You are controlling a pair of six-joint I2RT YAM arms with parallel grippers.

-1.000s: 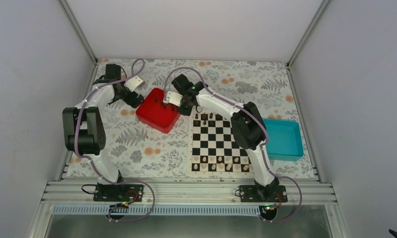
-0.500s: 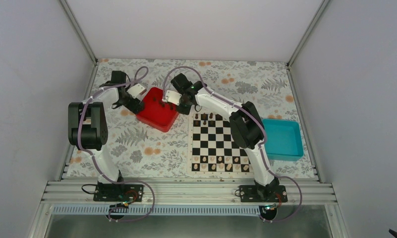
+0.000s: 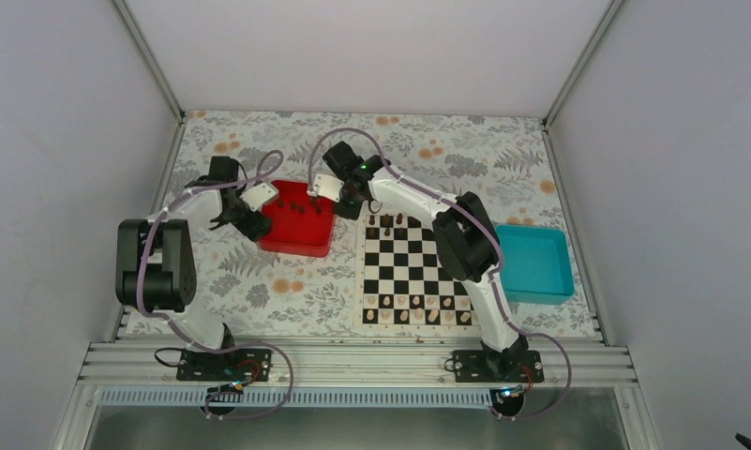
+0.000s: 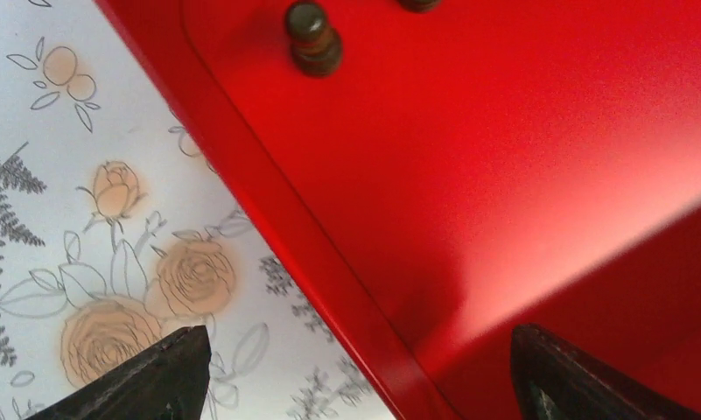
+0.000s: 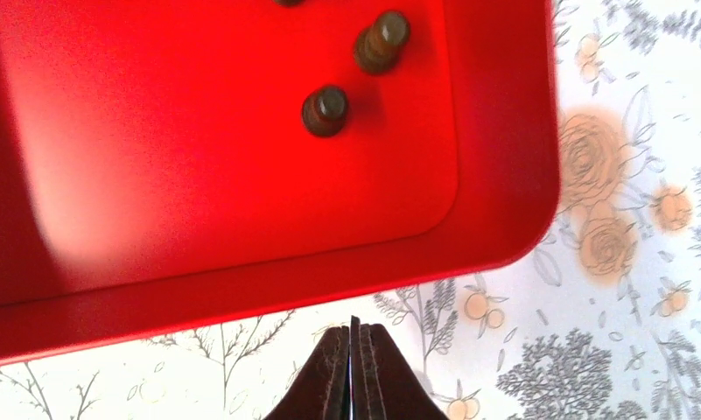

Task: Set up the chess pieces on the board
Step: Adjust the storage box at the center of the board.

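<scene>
Chess pieces (image 5: 325, 111) lie in the red tray (image 5: 241, 297) at 3 o'clock of the left gripper (image 4: 355, 372), whose jaws stand apart astride its wall; the right gripper (image 5: 354, 337) is pinched together; the tray, cornerwise earlier, now sits square beside the board (image 3: 416, 267).

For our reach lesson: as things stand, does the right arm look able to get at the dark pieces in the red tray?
Probably yes. The right gripper hangs outside the rim of the red tray, with nothing between it and the chess pieces; but its jaws are shut and must open first.
</scene>
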